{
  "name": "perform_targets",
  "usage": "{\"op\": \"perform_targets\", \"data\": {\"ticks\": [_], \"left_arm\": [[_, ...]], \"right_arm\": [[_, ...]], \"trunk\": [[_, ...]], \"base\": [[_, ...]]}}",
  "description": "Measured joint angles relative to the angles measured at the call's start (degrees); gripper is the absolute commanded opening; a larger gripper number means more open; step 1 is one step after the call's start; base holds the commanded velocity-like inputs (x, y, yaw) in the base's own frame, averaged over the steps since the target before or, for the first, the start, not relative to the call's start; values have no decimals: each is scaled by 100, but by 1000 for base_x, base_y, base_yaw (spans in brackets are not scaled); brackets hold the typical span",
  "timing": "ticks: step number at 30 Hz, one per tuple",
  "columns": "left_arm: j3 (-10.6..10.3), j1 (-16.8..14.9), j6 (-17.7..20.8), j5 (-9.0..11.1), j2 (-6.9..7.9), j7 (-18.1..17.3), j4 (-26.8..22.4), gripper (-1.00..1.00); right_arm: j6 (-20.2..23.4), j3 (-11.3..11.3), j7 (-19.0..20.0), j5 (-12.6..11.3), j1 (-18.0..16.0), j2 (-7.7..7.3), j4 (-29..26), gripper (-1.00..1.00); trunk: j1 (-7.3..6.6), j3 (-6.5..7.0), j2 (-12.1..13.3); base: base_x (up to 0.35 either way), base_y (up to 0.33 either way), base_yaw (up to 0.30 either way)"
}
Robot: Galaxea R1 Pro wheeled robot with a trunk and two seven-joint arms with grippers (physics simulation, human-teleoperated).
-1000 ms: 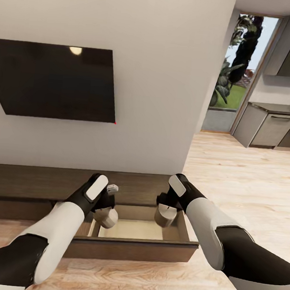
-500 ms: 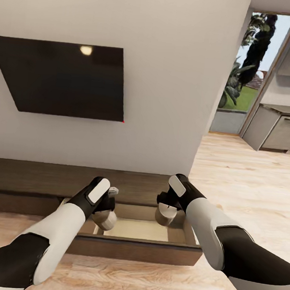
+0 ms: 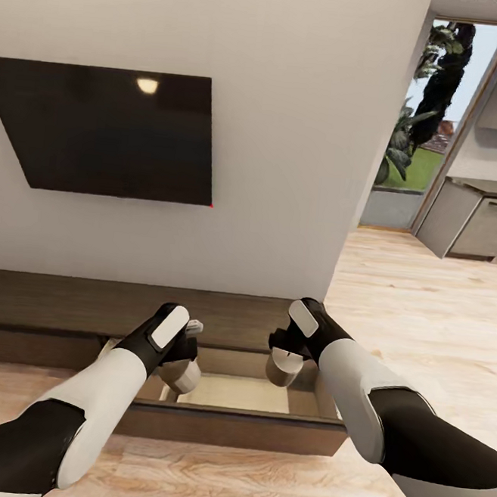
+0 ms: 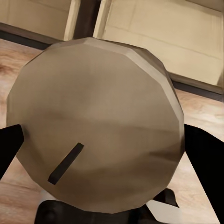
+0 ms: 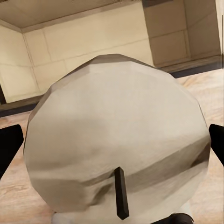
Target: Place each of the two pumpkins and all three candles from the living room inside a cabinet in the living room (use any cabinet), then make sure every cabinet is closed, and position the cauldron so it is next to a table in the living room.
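A candle [image 3: 183, 377] is clenched in the left tool [image 3: 182, 364] and another candle [image 3: 282, 368] in the right tool [image 3: 284, 358], above the cabinet's open drawer [image 3: 234, 393].

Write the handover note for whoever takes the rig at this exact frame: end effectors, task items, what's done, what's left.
Left end effector: shut on a candle, over the open drawer's left edge.
Right end effector: shut on a second candle, over the drawer's right part.
Cabinet: one drawer pulled out; the visible part of its interior holds nothing.
Done: drawer open, two candles in hand.
Left: release both candles inside, stow the third candle and both pumpkins, close the cabinet, place the cauldron by a table.
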Motion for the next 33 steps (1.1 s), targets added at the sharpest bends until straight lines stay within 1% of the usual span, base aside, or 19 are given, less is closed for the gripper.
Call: {"op": "perform_targets", "data": {"ticks": [6,33], "left_arm": [[-1,1,-4,1,-1,0,0,-100],[0,0,4,4,-1,-9,0,-100]], "right_arm": [[-1,1,5,10,-5,0,-2,-100],[2,4,5,3,-5,0,-3,-100]], "trunk": [[132,-101,-241],[725,-585,-1323]], "base": [[0,0,-42],[0,0,-1]]}}
